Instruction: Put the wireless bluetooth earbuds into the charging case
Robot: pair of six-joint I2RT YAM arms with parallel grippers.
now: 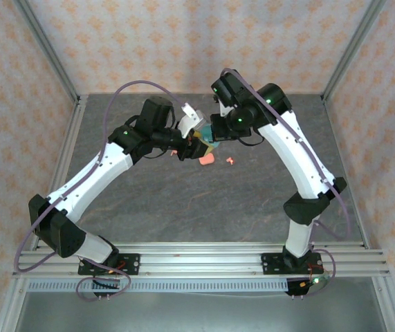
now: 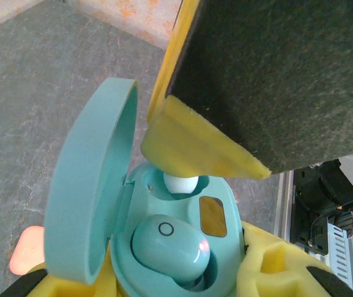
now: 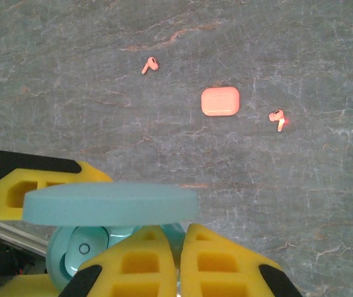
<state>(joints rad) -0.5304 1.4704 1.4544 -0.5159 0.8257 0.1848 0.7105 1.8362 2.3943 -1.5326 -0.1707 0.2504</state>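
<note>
An open teal charging case (image 2: 225, 272) is held up off the table, and my left gripper (image 2: 176, 275) is shut on its body, with yellow fingers (image 2: 269, 263) at both sides. The lid (image 2: 86, 192) stands up at the left. One teal earbud (image 2: 170, 247) sits in the near slot. A second earbud's white tip (image 2: 179, 183) shows in the far slot, under the fingertips (image 2: 195, 148) of my right gripper (image 3: 182, 232), which is shut. From above, both grippers (image 1: 196, 142) (image 1: 209, 133) meet over the case (image 1: 202, 135). Two salmon-pink earbuds (image 3: 150, 64) (image 3: 279, 117) lie on the table.
A closed salmon-pink case (image 3: 219, 101) lies on the grey stone-pattern table (image 1: 183, 200) between the two pink earbuds, just below the raised teal case (image 3: 62, 260). Metal frame rails (image 1: 197, 250) run along the near edge and both sides.
</note>
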